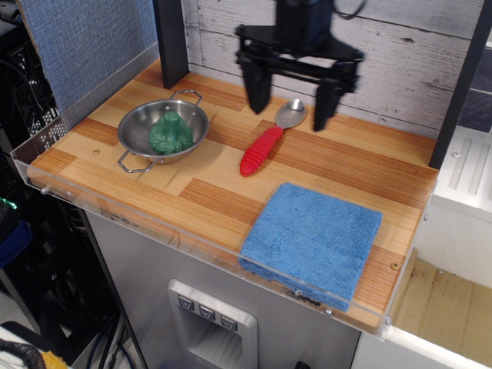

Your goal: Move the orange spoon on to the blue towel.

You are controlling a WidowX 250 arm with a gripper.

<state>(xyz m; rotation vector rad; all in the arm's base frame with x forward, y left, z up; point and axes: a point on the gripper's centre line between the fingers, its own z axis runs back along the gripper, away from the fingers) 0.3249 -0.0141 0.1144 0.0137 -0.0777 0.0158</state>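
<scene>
The orange spoon point(267, 141) lies on the wooden table, its silver bowl pointing to the back right and its ribbed red-orange handle toward the front left. The blue towel point(314, 239) lies flat at the front right of the table, apart from the spoon. My gripper point(289, 105) hangs open above the spoon's bowl end, one finger on each side of it, and holds nothing. It looks blurred from motion.
A steel bowl point(143, 137) with a green ridged object point(170, 132) in it stands at the left. A clear plastic rim point(154, 224) runs along the table's front edge. A dark post point(170, 38) stands at the back left, another at the right.
</scene>
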